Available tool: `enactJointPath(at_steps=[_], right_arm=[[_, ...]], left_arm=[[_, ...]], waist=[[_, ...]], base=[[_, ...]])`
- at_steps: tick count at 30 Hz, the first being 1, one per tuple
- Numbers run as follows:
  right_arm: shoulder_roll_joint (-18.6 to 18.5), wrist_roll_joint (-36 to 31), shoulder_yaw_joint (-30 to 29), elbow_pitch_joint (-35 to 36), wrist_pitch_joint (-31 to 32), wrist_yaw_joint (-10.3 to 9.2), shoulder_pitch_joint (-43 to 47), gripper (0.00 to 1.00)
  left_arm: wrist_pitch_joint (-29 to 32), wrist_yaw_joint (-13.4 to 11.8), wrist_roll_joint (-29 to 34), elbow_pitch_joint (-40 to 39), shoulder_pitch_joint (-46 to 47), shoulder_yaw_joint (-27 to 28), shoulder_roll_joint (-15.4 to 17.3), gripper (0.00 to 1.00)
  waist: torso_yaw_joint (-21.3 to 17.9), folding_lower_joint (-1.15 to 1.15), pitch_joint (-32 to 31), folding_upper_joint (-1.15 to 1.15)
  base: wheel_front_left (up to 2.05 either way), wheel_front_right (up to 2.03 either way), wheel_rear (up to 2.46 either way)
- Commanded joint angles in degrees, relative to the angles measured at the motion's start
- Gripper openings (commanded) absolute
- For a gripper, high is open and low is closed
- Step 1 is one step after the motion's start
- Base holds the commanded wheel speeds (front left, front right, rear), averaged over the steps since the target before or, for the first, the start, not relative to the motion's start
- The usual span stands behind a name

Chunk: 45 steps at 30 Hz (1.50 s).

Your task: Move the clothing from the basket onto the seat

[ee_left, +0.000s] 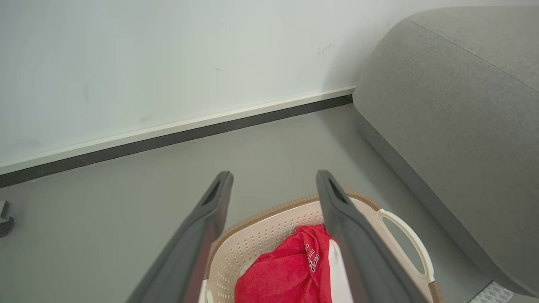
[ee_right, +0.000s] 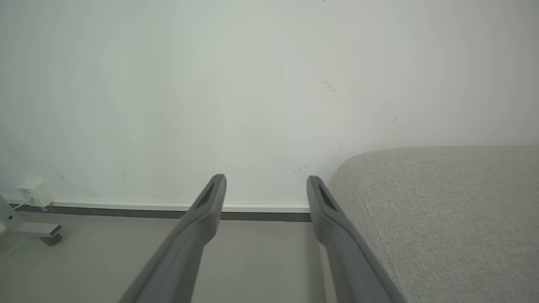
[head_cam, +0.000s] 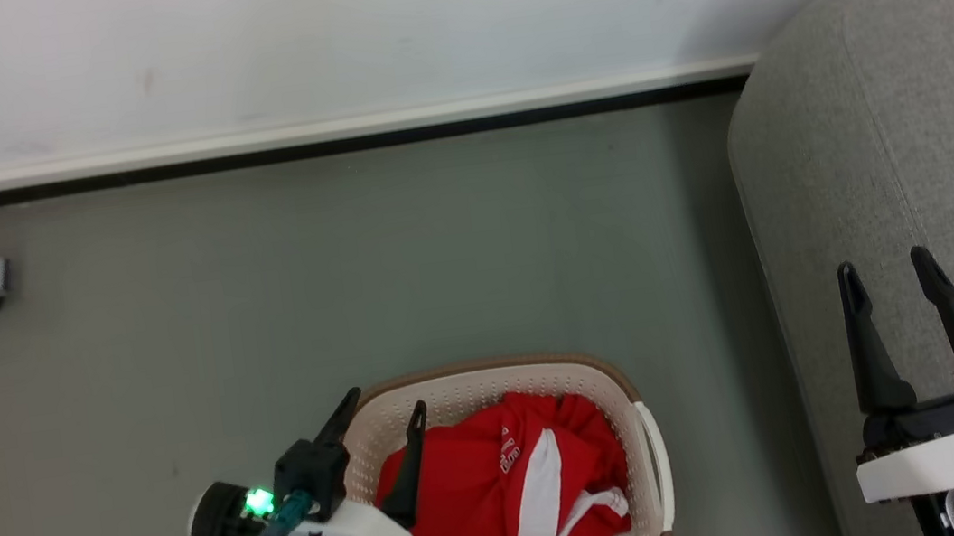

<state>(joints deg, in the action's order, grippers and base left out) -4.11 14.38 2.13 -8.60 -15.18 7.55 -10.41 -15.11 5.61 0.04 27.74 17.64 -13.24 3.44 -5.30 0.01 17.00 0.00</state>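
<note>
Judging by how things lie, none of the moving is done. The red clothing (head_cam: pixel 485 485) with white stripes sits bunched in the laundry basket (head_cam: pixel 492 386), just under and ahead of the left gripper (head_cam: pixel 386 400). That gripper's two dark fingers are spread wide and hold nothing: one stands over the basket's rim, the other over the fabric, and I cannot tell whether it touches the cloth. The right gripper (head_cam: pixel 884 262) is likewise spread wide and empty, poised above the grey sofa seat (head_cam: pixel 922 113), which runs beneath it and off to its right. The stretch of seat around it carries no garment. Every step remains: closing on a garment, lifting it clear of the basket, carrying it across to the seat, well off to the left gripper's right, and letting go. How many pieces are in the pile cannot be told.
</note>
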Motion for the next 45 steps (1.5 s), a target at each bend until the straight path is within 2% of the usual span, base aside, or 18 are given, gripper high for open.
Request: enactJointPath(at_steps=[1,10,17,26,34,45], right_arm=[[-0.15,0.69,0.21,0.72,0.04,-0.12,-1.39,1.0],[0.79,1.23,1.03,4.79,0.04,-0.12,-6.89,1.0],[1.2,1.38,2.22,9.05,0.04,-0.12,-10.78,1.0],[1.29,2.73,3.6,14.0,0.04,-0.12,-15.64,1.0],[1.29,4.92,4.85,15.66,0.04,-0.12,-19.97,1.0],[1.29,6.36,5.49,16.31,0.04,-0.12,-23.0,1.0]], left_arm=[[0.52,0.3,0.86,2.16,2.1,-0.58,0.81,1.0],[7.52,1.44,2.03,14.29,12.87,-5.38,2.13,1.0],[13.46,1.8,0.4,19.23,19.49,-9.24,2.99,1.0],[17.84,1.8,-3.16,21.11,26.05,-14.21,5.55,1.0],[19.06,1.8,-3.63,20.14,29.29,-14.92,9.62,1.0],[21.32,1.21,-3.92,16.95,32.01,-15.03,12.38,1.0]], waist=[[-2.55,-0.01,4.7,0.0],[-6.7,-0.01,12.47,0.0],[-9.35,-0.01,19.0,0.0],[-11.75,-0.01,28.04,0.0],[-13.46,-0.01,34.7,0.0],[-14.07,-0.01,39.86,0.0]], base=[[0.0,0.0,0.0],[0.0,0.0,0.0],[0.0,0.0,0.0],[0.0,0.0,0.0],[0.0,0.0,0.0],[0.0,0.0,0.0]])
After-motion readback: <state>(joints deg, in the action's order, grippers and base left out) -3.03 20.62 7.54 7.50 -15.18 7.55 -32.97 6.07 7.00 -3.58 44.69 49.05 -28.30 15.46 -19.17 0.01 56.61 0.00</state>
